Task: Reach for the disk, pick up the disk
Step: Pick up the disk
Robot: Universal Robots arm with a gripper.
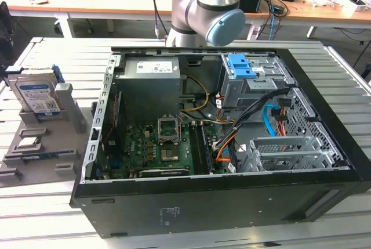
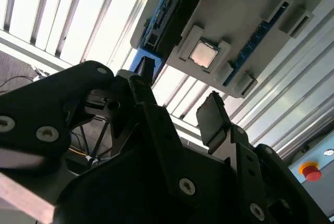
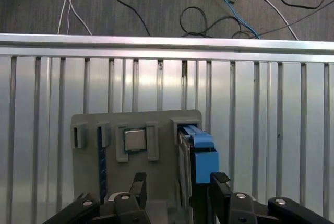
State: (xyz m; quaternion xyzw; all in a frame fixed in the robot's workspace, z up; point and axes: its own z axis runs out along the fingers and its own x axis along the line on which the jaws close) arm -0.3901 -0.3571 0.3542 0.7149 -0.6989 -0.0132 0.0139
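Flat silver-metal disk with blue plastic side rail is standing on edge in a slotted grey plastic holder on the ribbed metal surface. Black jaws are hanging open just above it. Risk: an off-centre descent could be catching the holder wall and jamming or tipping the disk.

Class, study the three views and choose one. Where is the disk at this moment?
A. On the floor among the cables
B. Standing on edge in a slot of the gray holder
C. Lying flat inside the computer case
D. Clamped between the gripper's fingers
B: in the exterior view the disk stands on edge in the gray holder, outside the computer case. In the first wrist view the gripper is open with nothing between its fingers.
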